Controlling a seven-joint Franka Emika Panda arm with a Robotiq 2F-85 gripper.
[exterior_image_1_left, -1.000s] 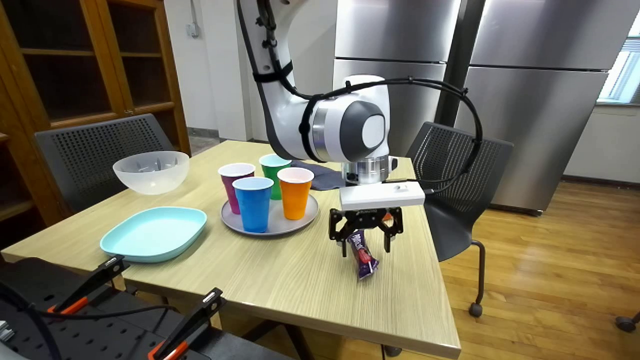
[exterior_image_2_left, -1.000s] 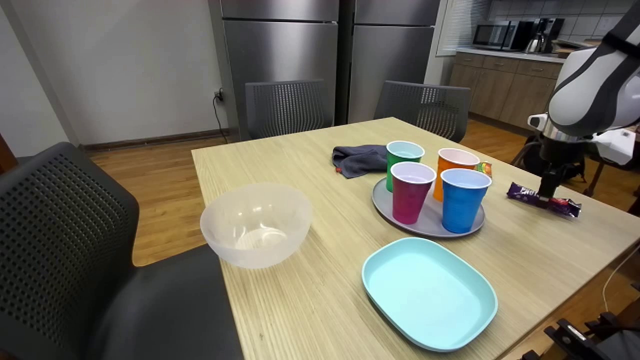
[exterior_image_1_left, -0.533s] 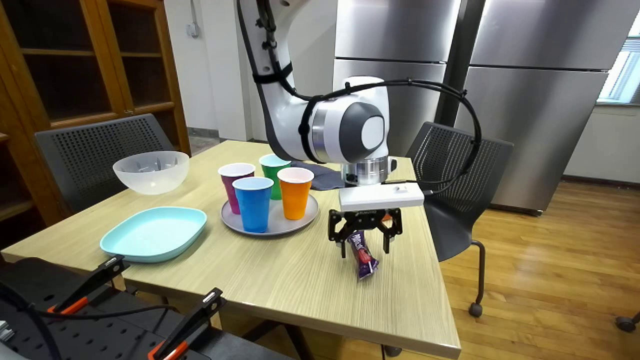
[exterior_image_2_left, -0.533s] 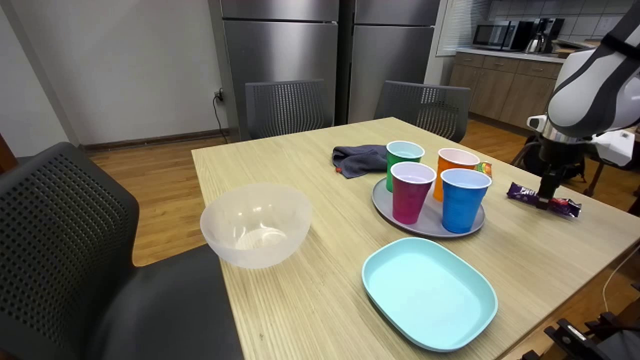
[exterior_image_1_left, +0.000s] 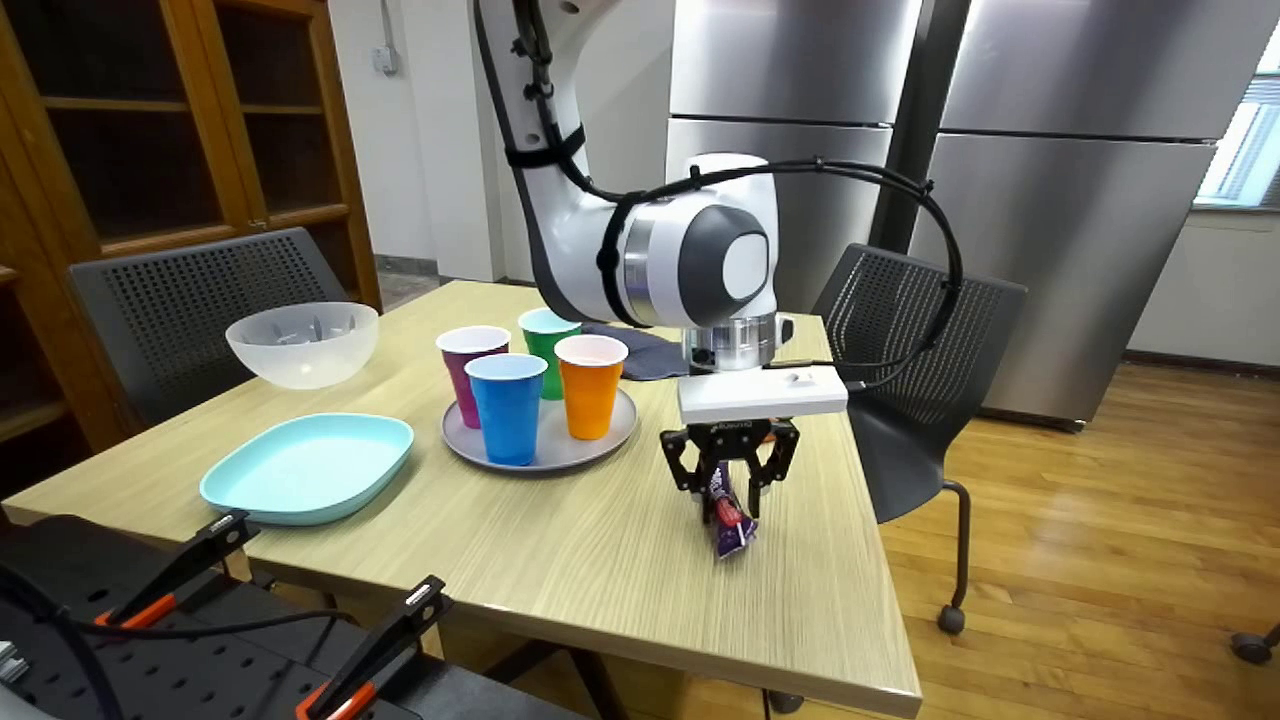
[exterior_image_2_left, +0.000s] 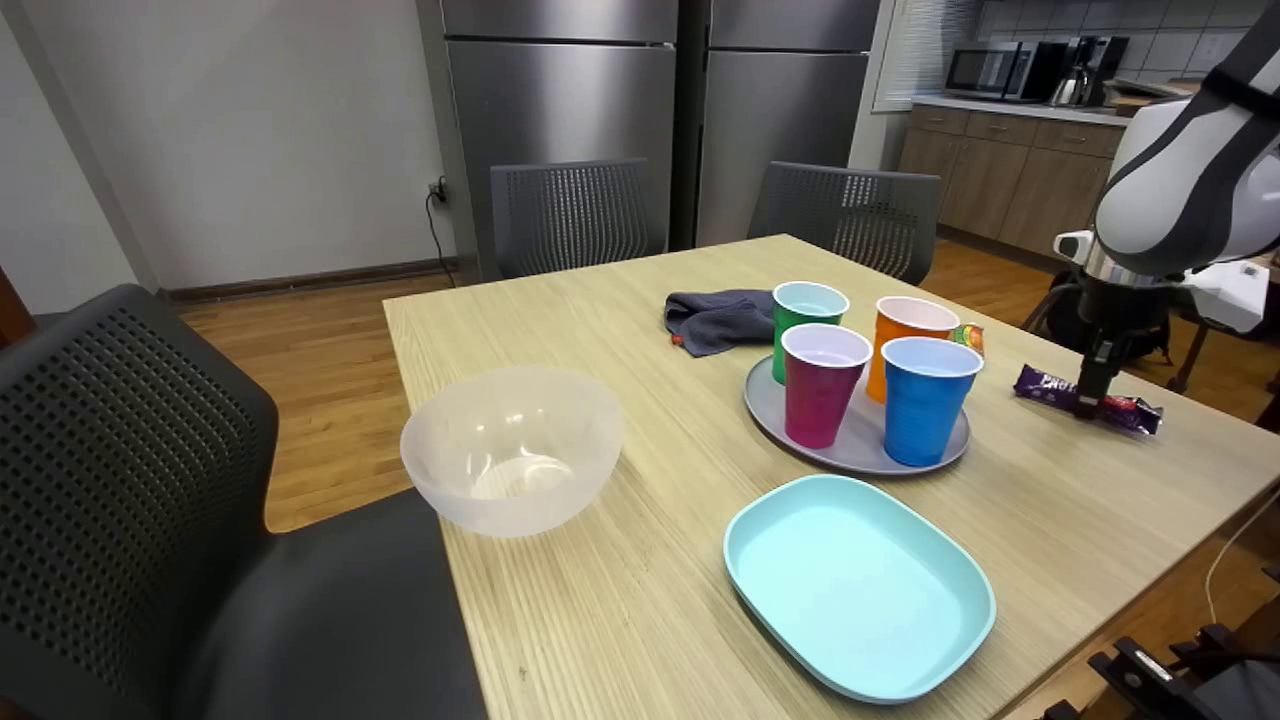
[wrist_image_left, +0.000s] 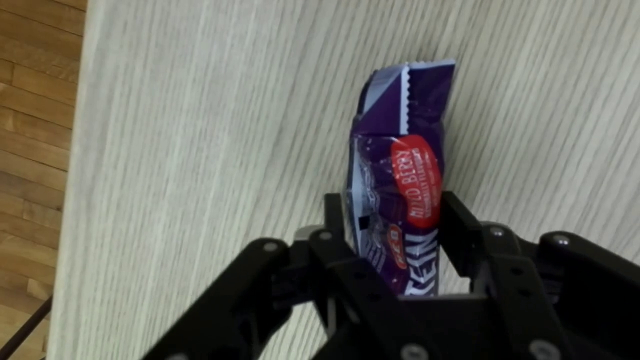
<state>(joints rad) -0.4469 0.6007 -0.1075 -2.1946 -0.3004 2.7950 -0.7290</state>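
Purple bar might slip on me
Can't tell if my gripper is pinching or just straddling it; shiny wrapper could slide if contact's light.

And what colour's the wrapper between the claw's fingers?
The wrapper is mostly purple, partly red; clearest in the wrist view.

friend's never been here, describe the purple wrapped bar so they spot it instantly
Start at the wooden table near the steel fridges, then find the hand low over it. Between its fingers lies the purple bar, long with a red patch, unlike the upright cups nearby.
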